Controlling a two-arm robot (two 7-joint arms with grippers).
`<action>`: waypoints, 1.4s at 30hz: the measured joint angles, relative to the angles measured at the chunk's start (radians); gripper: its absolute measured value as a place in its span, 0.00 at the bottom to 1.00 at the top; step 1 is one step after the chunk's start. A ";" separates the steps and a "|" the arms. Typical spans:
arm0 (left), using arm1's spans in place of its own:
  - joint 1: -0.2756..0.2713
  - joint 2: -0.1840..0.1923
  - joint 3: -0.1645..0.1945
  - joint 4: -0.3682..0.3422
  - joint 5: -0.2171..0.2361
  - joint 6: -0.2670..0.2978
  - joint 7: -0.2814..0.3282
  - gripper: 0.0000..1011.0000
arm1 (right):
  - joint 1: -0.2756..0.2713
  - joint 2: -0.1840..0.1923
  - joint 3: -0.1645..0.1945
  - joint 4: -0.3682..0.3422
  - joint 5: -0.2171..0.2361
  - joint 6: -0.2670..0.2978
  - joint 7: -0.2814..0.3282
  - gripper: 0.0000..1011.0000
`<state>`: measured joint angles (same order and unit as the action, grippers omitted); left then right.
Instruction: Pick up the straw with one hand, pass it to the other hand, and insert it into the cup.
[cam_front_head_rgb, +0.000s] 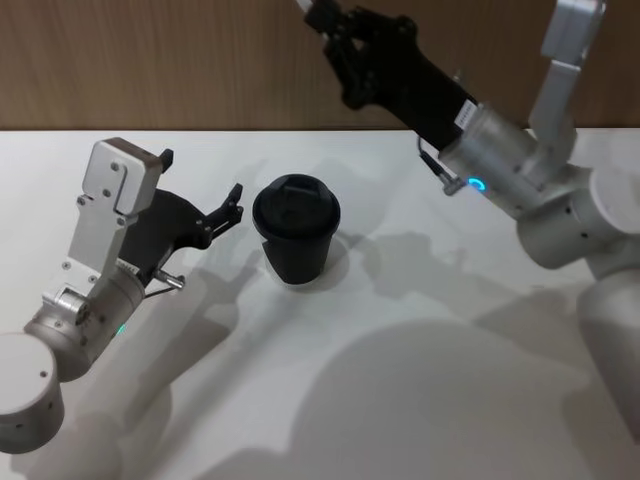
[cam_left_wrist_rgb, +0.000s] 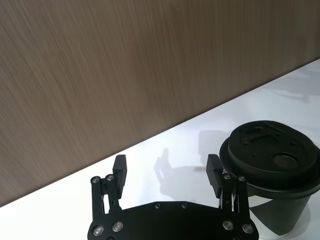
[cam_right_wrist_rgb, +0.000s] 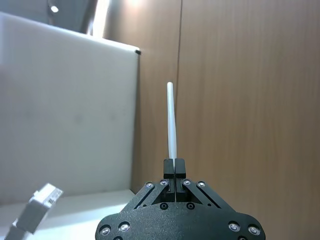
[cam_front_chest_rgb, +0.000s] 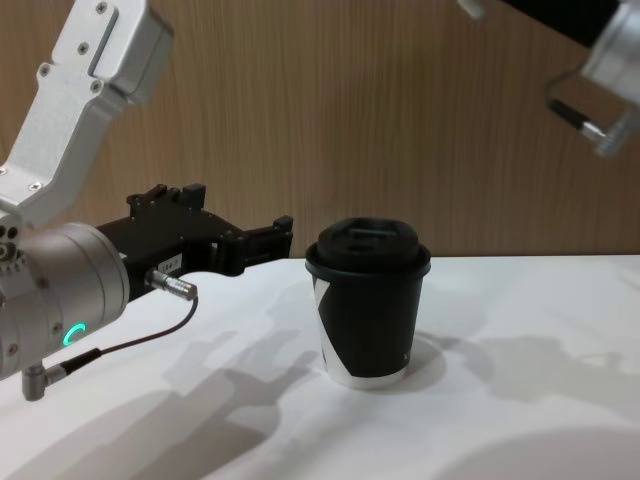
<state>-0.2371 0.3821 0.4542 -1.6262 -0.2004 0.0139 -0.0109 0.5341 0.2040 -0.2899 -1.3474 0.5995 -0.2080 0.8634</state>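
Judged to be at the insertion step, with pickup and handover apparently behind. High in the upper middle of the head frame, the right gripper (cam_front_head_rgb: 325, 18), fingers pressed together on the straw (cam_right_wrist_rgb: 171, 125) near one end. In the right wrist view, most of the white stem jutting straight out beyond the fingertips, against wood panelling. Well above and behind the cup (cam_front_head_rgb: 295, 238), not yet near the lid (cam_front_head_rgb: 296, 205). At the centre of both the head and chest frames, the cup, upright on the white table (cam_front_head_rgb: 420, 400), lid on. Just left of the cup in the head frame, the left gripper (cam_front_head_rgb: 200, 178), fingers spread wide apart, holding nothing, tips close to the cup wall but seemingly not touching.

Next, probably: bringing the straw over the lid, turning it to point downward, lining its free end up with the small round opening (cam_left_wrist_rgb: 281, 161), then lowering straight. Little margin there, given a thin stem and a small hole; worth watching for bending, or for tipping a light cup.

Writing: a small white label (cam_front_head_rgb: 465, 115) on the right gripper's body, print too small to read. On the cup's side, a white angular patch (cam_front_chest_rgb: 324, 300), no legible lettering. Raised marks on the lid, unreadable
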 joint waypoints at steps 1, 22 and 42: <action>0.000 0.000 0.000 0.000 0.000 0.000 0.000 0.99 | 0.018 -0.010 -0.004 0.024 0.016 -0.001 0.020 0.02; 0.000 0.000 0.000 0.000 0.000 0.000 0.000 0.99 | 0.131 -0.080 -0.031 0.212 0.127 -0.017 0.123 0.02; 0.004 0.001 -0.026 -0.016 -0.034 -0.011 -0.026 0.99 | 0.132 -0.077 -0.046 0.229 0.140 -0.021 0.121 0.02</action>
<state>-0.2327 0.3830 0.4287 -1.6426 -0.2349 0.0034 -0.0367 0.6665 0.1273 -0.3355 -1.1182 0.7396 -0.2288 0.9845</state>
